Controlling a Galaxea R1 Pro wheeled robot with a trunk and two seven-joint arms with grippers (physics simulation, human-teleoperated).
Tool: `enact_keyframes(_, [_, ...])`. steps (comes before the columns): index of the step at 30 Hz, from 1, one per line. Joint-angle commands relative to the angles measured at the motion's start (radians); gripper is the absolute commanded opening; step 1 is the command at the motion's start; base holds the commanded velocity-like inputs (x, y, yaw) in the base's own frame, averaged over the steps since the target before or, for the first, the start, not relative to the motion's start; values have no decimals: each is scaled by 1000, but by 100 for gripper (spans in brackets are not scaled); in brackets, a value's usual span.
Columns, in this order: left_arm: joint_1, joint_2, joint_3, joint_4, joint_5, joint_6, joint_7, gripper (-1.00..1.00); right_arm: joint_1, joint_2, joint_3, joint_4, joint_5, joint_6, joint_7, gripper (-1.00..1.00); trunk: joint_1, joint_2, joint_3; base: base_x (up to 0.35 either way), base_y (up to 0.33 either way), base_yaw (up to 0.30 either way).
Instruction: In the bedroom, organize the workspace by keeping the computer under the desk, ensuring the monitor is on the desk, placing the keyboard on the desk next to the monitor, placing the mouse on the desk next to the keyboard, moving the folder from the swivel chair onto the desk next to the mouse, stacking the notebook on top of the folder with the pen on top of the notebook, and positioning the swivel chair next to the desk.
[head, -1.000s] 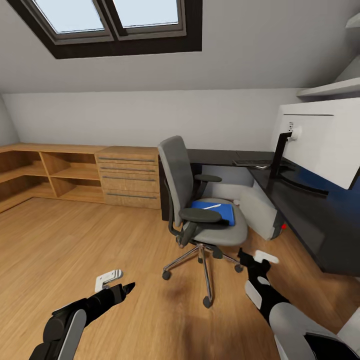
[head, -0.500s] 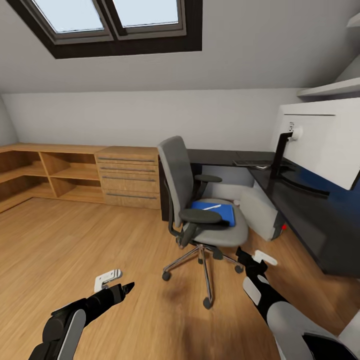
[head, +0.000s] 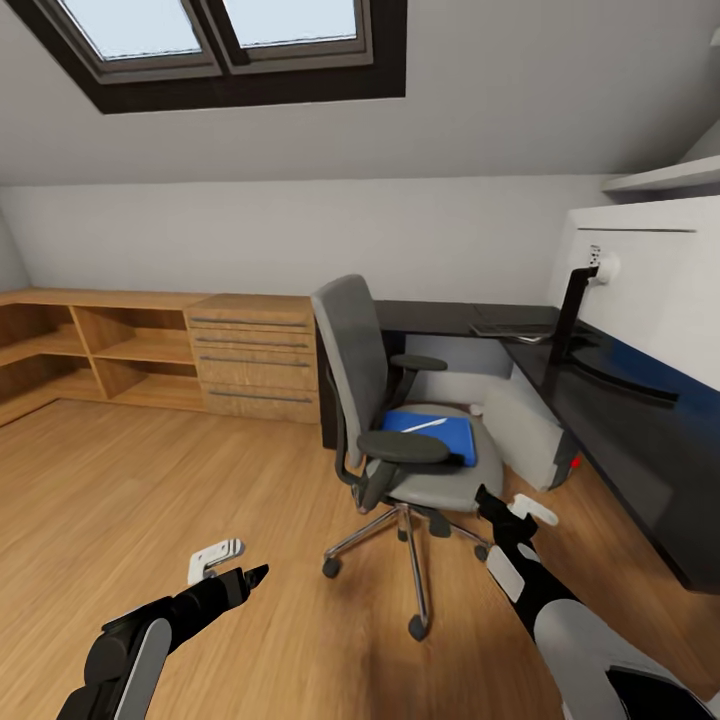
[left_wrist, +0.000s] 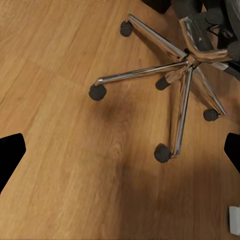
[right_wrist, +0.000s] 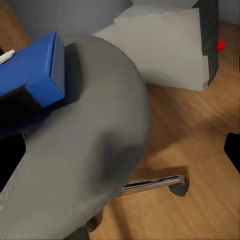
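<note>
Resting on the padded grey swivel chair (head: 400, 400), flat blue folder (head: 432, 434), thin white pen (head: 424, 426); both pincers' fingers apart

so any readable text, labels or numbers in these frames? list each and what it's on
None readable.
computer: red dot on its front, no lettering.
keyboard: keys too small to read.
folder: plain blue, no label visible.
monitor: pale back panel, no markings legible.

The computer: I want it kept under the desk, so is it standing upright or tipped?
Tipped. The computer leans at an angle on the floor beneath the desk, beside the swivel chair.
</note>
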Motion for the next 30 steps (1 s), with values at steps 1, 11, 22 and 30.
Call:
enact_keyframes(1, [-1, -1, 3, -1, -3, 6, -7, 100, -1, -1, 1, -2, -20, -4, 0, 100, 0, 0, -1, 116, 0, 0])
enact_keyframes(11, [-1, -1, 3, -1, -3, 6, -7, 100, 0, -25, 0, -10, -188, -3, 1, 100, 0, 0, -1, 29, 0, 0])
enact_keyframes(22, [-1, 7, 27, -1, -1, 6, -7, 100, -1, -52, -2, -9, -234, 8, 0, 100, 0, 0, -1, 108, 0, 0])
enact_keyframes(30, [-1, 8, 32, -1, -1, 6, -8, 100, 0, -79, -2, -10, -341, 17, 0, 100, 0, 0, -1, 125, 0, 0])
